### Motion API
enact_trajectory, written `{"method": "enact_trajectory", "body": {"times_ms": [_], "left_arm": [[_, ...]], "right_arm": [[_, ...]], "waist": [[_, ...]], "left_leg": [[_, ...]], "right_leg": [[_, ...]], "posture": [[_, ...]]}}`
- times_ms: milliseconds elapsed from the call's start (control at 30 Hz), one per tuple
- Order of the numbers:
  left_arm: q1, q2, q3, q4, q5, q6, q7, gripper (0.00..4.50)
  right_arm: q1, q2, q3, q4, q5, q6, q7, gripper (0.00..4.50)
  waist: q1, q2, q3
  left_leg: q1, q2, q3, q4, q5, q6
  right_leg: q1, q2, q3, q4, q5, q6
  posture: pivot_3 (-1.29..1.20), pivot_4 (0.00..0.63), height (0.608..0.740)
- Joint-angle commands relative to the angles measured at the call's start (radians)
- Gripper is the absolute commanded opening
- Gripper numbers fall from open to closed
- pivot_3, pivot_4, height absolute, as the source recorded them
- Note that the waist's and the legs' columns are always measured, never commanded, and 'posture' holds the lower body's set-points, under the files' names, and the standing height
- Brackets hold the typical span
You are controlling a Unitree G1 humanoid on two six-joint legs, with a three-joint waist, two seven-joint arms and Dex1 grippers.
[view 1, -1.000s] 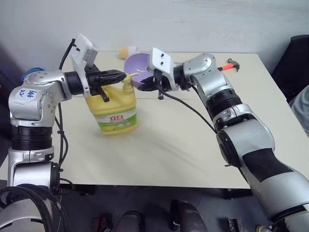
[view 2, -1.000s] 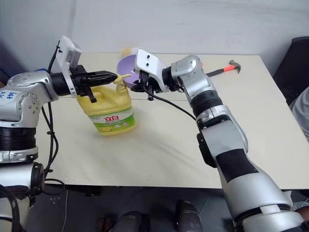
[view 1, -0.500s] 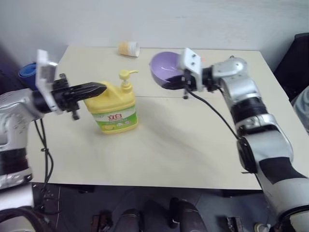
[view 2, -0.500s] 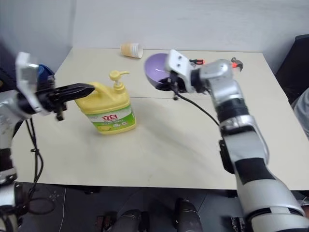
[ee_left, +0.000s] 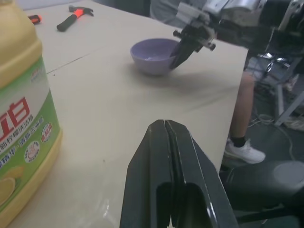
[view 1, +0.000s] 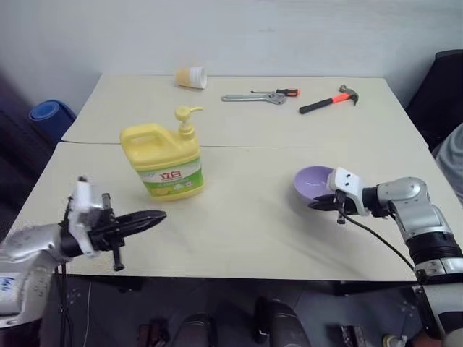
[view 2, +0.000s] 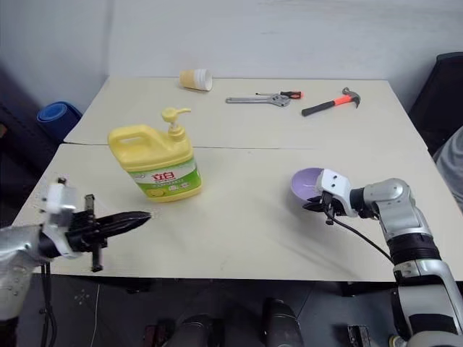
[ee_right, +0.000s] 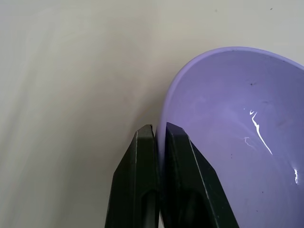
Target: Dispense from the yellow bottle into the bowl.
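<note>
Gripping the near rim of the bowl (view 1: 314, 182) between its two closed fingers, our right gripper (ee_right: 159, 135) keeps the lavender dish down at the table (view 1: 246, 224) on our right side, a glossy streak of liquid showing on its inner wall. Our left gripper (view 1: 158, 215) hangs over the table's near left edge with its fingers pressed tight together and nothing between them, pointing across toward the bowl. We see the yellow bottle (view 1: 165, 163) standing upright and untouched on the left half of the table, well apart from the bowl, with a cup (view 1: 191, 75) on its side, a wrench (view 1: 259, 96) and a hammer (view 1: 327, 100) along the far edge.
</note>
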Motion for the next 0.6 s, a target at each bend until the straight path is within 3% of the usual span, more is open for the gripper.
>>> {"method": "enact_trajectory", "body": {"times_ms": [33,67,167,300,467,600], "left_arm": [[0.013,-0.002,-0.038,0.056,0.068,-0.057,0.047,0.01],[0.008,-0.002,-0.048,0.076,0.093,-0.076,0.063,0.00],[0.002,-0.013,-0.050,0.104,0.103,-0.135,0.068,0.57],[0.007,-0.021,-0.021,0.130,0.109,-0.189,0.109,1.77],[0.109,-0.002,-0.010,0.133,0.112,-0.219,0.096,3.37],[0.193,0.005,-0.015,0.159,0.185,-0.335,0.095,4.48]], "right_arm": [[0.020,0.012,-0.049,-0.010,0.039,-0.029,-0.045,0.00],[0.024,0.014,-0.059,-0.007,0.048,-0.044,-0.053,0.30],[0.043,0.005,-0.105,0.004,0.080,-0.115,-0.073,1.19],[0.115,0.010,-0.203,-0.093,0.210,-0.179,-0.041,2.61],[0.376,0.009,-0.233,-0.406,0.336,-0.257,0.052,4.39],[0.528,0.043,-0.232,-0.511,0.362,-0.332,0.048,4.50]], "waist": [[0.001,0.000,0.000],[0.001,0.000,0.000],[0.003,0.000,0.000],[0.014,0.000,0.000],[0.026,0.000,0.000],[0.028,0.000,0.000]], "left_leg": [[0.000,0.000,0.000,0.000,0.000,0.000],[0.000,0.000,0.000,0.000,0.000,0.000],[0.000,0.000,0.000,0.000,0.000,0.000],[-0.001,0.000,-0.001,0.000,0.000,0.001],[0.000,0.001,-0.001,0.000,-0.001,0.001],[0.000,0.001,0.000,0.000,-0.002,0.002]], "right_leg": [[0.000,0.000,0.000,0.000,0.000,0.000],[0.000,0.000,0.000,0.000,0.000,0.000],[0.000,0.000,-0.001,0.000,0.000,0.000],[0.000,-0.001,-0.001,-0.001,0.000,0.000],[0.001,0.000,-0.002,-0.002,0.000,0.000],[0.002,0.000,-0.003,-0.003,0.000,0.000]], "posture": [[0.00,0.150,0.740],[0.00,0.150,0.740],[0.00,0.150,0.740],[0.00,0.150,0.740],[0.00,0.150,0.740],[0.00,0.150,0.740]]}}
